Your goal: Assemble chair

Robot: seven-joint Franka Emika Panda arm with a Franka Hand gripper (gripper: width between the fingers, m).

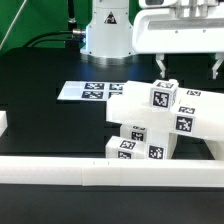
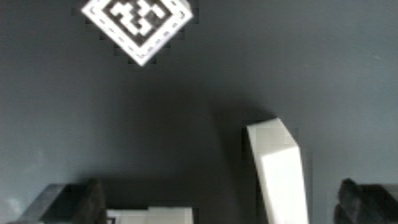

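The chair's white plastic parts lie bunched together at the exterior view's right, and several show black-and-white tags. One tagged block stands on top of the bunch. My gripper hangs just above it, with its two black fingers spread wide and nothing between them. In the wrist view my gripper is open. A narrow white part stands below it, nearer one fingertip, and nothing grips it. A tagged white face shows farther off.
The marker board lies flat on the black table in front of the robot base. A long white border rail runs along the near edge. A short white piece sits at the exterior view's left edge.
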